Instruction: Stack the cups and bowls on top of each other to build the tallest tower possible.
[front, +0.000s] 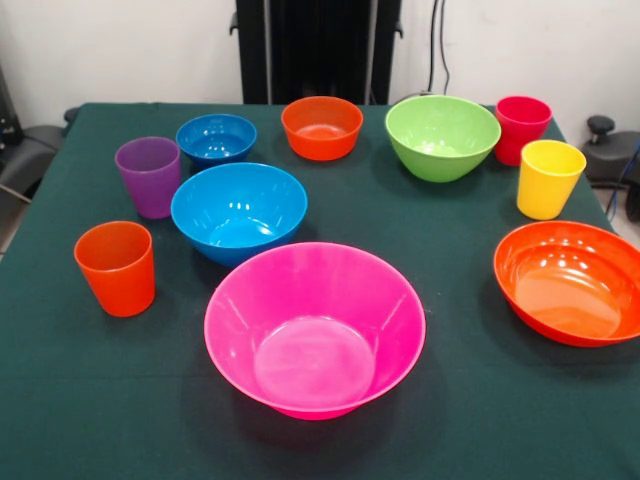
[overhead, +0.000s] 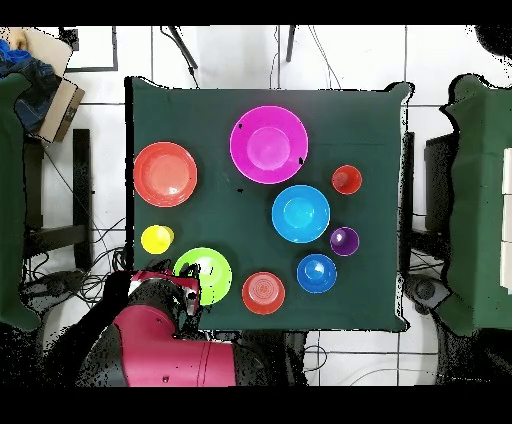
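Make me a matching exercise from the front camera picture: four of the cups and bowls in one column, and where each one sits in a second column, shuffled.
Things:
1. pink bowl
2. yellow cup
3. purple cup
4. green bowl

Places in the front view:
A. left side, behind the orange cup
B. far side, beside the red cup
C. nearest the camera, centre
D. right side, behind the large orange bowl

Pairs: 1-C, 2-D, 3-A, 4-B

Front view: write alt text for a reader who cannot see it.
Ten glossy plastic vessels stand apart, all upright and unstacked, on a dark green tablecloth: a large pink bowl nearest, then blue, orange and green bowls and orange, purple, yellow and red cups around and beyond it. No robot arm shows.
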